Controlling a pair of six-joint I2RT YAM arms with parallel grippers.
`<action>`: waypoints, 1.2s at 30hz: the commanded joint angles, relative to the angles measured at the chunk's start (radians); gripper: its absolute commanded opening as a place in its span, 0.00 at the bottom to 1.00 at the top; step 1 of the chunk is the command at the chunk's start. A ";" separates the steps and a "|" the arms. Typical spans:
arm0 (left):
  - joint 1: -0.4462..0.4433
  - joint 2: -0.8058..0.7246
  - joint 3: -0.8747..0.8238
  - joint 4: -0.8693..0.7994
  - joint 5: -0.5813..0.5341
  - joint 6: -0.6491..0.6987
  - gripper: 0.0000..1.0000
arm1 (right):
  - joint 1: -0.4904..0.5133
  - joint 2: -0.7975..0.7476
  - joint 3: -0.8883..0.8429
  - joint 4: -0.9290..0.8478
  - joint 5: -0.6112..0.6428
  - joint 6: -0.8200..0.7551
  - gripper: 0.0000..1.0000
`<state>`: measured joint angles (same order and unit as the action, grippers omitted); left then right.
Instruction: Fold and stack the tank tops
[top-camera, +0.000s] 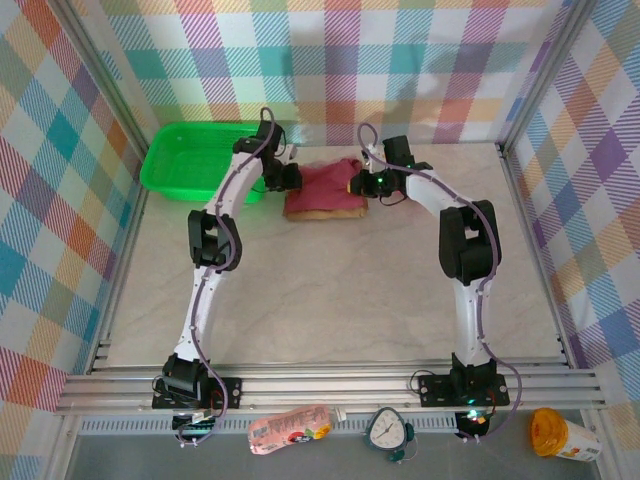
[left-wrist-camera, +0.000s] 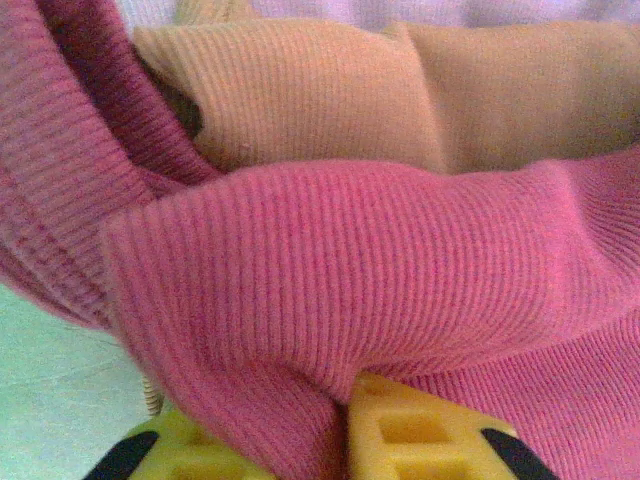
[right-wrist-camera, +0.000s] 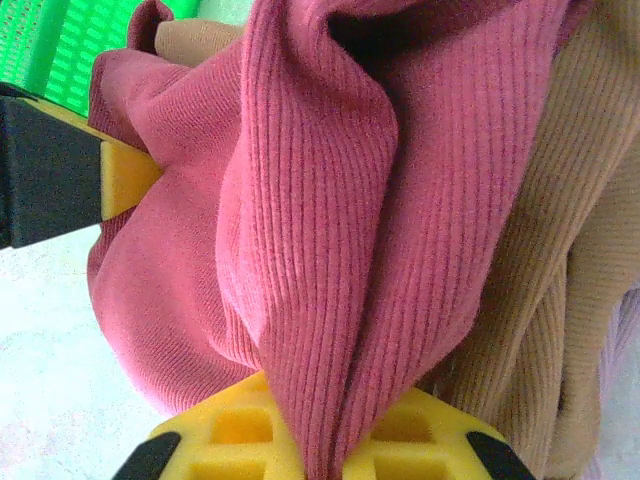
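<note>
A dark maroon-red tank top (top-camera: 325, 183) lies bunched on a tan-brown tank top (top-camera: 318, 213) at the back middle of the table. My left gripper (top-camera: 287, 180) is at its left edge and my right gripper (top-camera: 360, 184) at its right edge. In the left wrist view a thick fold of the maroon cloth (left-wrist-camera: 380, 270) fills the gap of the left gripper (left-wrist-camera: 325, 425), touching both yellow fingers, with the tan top (left-wrist-camera: 330, 90) behind. The right gripper (right-wrist-camera: 335, 445) is pinched on a narrow maroon fold (right-wrist-camera: 330, 230), the tan top (right-wrist-camera: 560, 250) beside it. A sliver of pale mauve cloth (right-wrist-camera: 622, 340) shows under the tan.
A green basket (top-camera: 175, 175) stands at the back left, close to the left gripper. Plaid walls enclose the table on three sides. Below the front rail lie a pink drink bottle (top-camera: 290, 428), a small clock (top-camera: 388, 430) and an orange bottle (top-camera: 562, 436).
</note>
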<state>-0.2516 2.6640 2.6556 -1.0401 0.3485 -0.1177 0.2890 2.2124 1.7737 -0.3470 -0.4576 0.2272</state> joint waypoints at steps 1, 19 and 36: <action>0.011 -0.004 0.040 -0.021 -0.064 0.011 0.28 | -0.002 0.004 0.021 -0.053 -0.007 0.001 0.22; 0.007 -0.651 -0.508 -0.011 -0.220 0.047 0.70 | -0.226 -0.459 -0.404 0.078 0.030 -0.111 0.64; 0.106 -1.247 -1.810 0.916 -0.363 0.032 1.00 | -0.327 -0.784 -1.142 0.690 0.318 -0.210 0.99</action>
<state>-0.1574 1.4872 0.9100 -0.4080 0.0452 -0.0948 -0.0326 1.4746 0.6659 0.2028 -0.1795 0.0708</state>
